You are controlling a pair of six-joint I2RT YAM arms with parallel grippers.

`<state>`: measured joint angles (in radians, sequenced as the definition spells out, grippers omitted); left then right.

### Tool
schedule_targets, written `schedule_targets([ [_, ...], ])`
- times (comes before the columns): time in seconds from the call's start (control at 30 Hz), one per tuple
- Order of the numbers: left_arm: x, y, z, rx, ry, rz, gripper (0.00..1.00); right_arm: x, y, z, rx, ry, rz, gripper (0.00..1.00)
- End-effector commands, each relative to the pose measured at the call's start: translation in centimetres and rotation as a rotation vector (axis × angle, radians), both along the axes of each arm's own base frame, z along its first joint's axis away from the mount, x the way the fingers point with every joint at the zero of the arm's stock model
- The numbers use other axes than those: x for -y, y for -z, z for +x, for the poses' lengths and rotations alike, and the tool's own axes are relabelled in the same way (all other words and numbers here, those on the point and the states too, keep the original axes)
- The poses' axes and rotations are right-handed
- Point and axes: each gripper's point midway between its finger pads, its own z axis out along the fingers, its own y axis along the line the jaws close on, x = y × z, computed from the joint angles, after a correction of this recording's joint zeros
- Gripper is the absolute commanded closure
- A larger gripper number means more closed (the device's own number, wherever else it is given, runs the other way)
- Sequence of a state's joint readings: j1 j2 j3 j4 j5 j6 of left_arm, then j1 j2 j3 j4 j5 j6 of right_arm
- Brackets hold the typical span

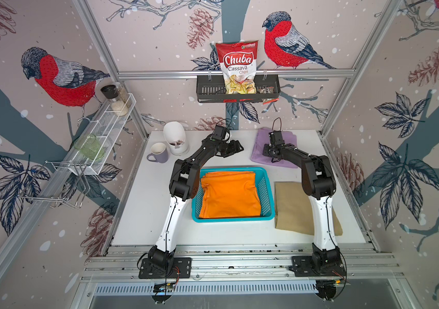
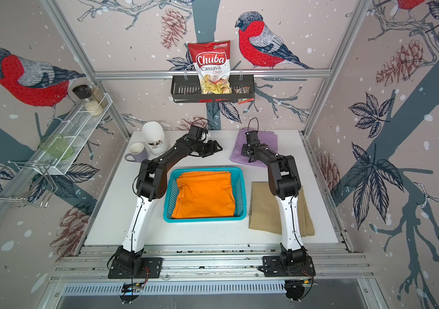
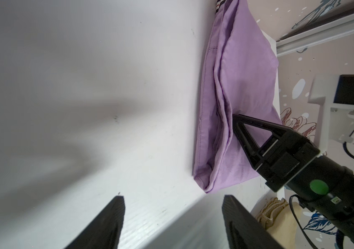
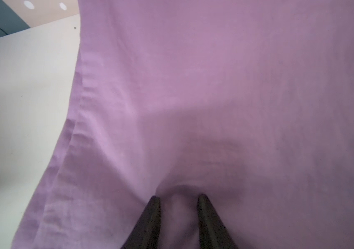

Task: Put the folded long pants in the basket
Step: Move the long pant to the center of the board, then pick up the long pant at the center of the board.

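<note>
Orange pants (image 1: 230, 195): folded, inside the turquoise basket (image 1: 233, 220) in the middle of the white tabletop (image 1: 154, 208).
Lilac pants (image 1: 258, 149): on the tabletop, far right, beyond the basket.
Khaki pants (image 1: 290, 206): on the tabletop, just right of the basket.
Right gripper (image 4: 178, 196): jaws narrow, pressed on the lilac pants, a small ridge of cloth pinched between them.
Left gripper (image 3: 172, 197): jaws wide apart, holding nothing, above bare tabletop left of the lilac pants.
Writing: the red bag (image 1: 237, 67) in the black shelf (image 1: 207, 91) on the far wall reads "Chuba Cassava Chips".
</note>
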<state>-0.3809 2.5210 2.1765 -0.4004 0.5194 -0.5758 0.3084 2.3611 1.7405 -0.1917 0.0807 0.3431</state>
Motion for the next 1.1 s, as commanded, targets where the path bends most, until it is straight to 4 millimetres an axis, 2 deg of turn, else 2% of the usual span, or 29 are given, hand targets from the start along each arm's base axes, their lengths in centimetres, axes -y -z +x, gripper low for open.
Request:
schedule_targets([
  [0.0,-0.7,-0.4,0.7,0.025,-0.005,-0.011,0.24,-2.1,6.1,-7.7,-0.324,-0.100,-0.011,0.67],
  [0.17,-1.0,0.2,0.7,0.014,0.000,-0.013,0.24,-5.2,6.1,-9.7,-0.329,-0.172,0.016,0.68],
  [0.3,-0.8,1.4,0.7,-0.011,0.000,-0.024,0.23,-7.8,5.2,-10.0,-0.312,-0.219,0.031,0.68],
  [0.5,-0.3,3.8,0.8,-0.067,-0.022,-0.058,0.24,-9.1,4.4,-9.6,-0.297,-0.237,0.051,0.68],
  [0.7,1.6,5.3,0.6,-0.103,-0.027,-0.104,0.26,-9.8,4.1,-9.4,-0.289,-0.244,0.070,0.68],
  [0.8,2.1,5.8,0.7,-0.113,-0.035,-0.112,0.40,-9.8,4.1,-9.4,-0.291,-0.244,0.075,0.68],
  [0.87,2.1,6.2,0.8,-0.123,-0.043,-0.117,0.61,-9.9,4.1,-9.4,-0.290,-0.246,0.077,0.68],
  [0.97,2.1,6.5,0.9,-0.129,-0.045,-0.111,0.84,-9.9,3.7,-9.3,-0.282,-0.251,0.083,0.68],
  [1.03,1.8,6.7,0.9,-0.135,-0.049,-0.094,0.99,-9.9,2.9,-8.8,-0.264,-0.255,0.086,0.67],
  [1.07,1.7,6.8,0.9,-0.138,-0.053,-0.085,1.00,-9.8,2.1,-8.5,-0.250,-0.254,0.092,0.66],
])
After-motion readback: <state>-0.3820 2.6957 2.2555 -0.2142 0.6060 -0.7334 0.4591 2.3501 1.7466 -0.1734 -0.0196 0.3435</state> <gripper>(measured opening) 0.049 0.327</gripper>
